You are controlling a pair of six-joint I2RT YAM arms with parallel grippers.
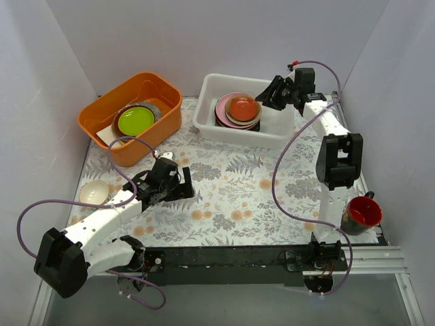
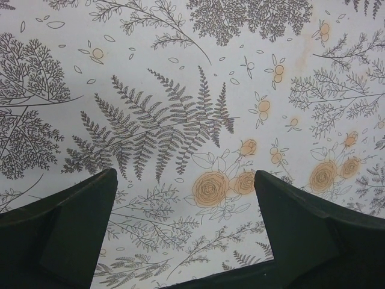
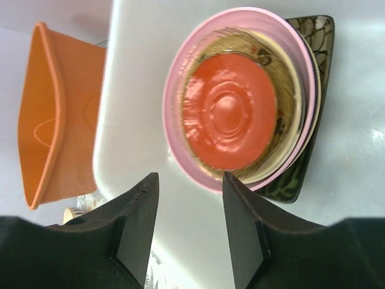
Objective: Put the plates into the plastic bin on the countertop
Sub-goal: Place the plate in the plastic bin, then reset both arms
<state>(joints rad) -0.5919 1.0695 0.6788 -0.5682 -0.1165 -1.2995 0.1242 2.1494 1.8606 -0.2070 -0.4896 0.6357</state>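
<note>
Top external view: plastic bin (image 1: 238,136) at the countertop (image 1: 231,197) far edge, beside orange tub (image 1: 162,128).
Plates in bin: orange-red plate (image 3: 228,111) on top, pink plate (image 3: 171,102) beneath, black square floral plate (image 3: 319,36) lowest, stacked.
Plate outside bin: cream plate (image 1: 94,192), countertop's left edge.
Left gripper (image 2: 185,174): fingers spread, empty, above bare countertop.
Right gripper (image 3: 189,177): fingers spread, empty, over bin, near the stack.

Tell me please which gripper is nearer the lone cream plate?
Left. The left gripper is over the countertop near the cream plate; the right gripper, above the plastic bin.
</note>
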